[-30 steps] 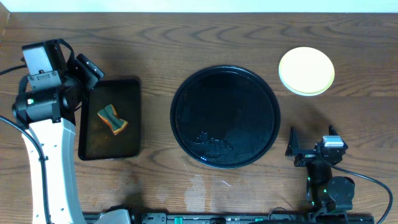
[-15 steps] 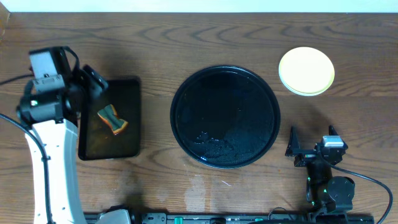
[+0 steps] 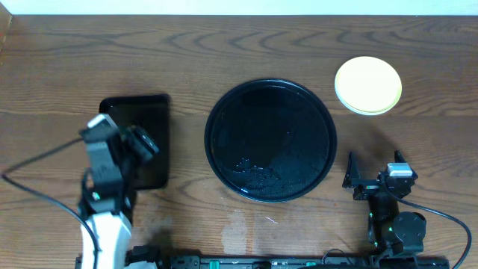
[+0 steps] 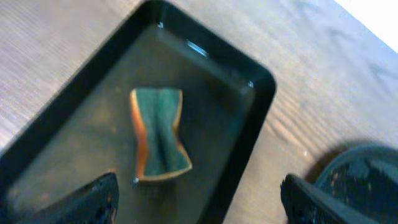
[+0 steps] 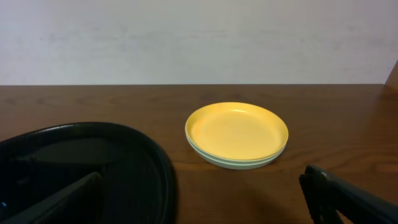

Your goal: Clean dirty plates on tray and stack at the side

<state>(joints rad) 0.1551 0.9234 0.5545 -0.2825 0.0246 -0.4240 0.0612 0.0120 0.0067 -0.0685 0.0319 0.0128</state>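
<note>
The small round plates, pale yellow atop mint-blue, sit stacked just beside the round glossy black tray, which holds none. They look light, stiff and slick; the thin rim seems the place to pinch. Right gripper waits nearby, spread wide; left gripper, fingers apart, hovers over the green-and-orange sponge in the rectangular black tray.

- The table is dark brown wood with wavy grain running left to right.
- A plain, pale wall rises behind its far edge.
- Faint pale scuffs mark the near middle of the wood.
- The light is soft and even.
</note>
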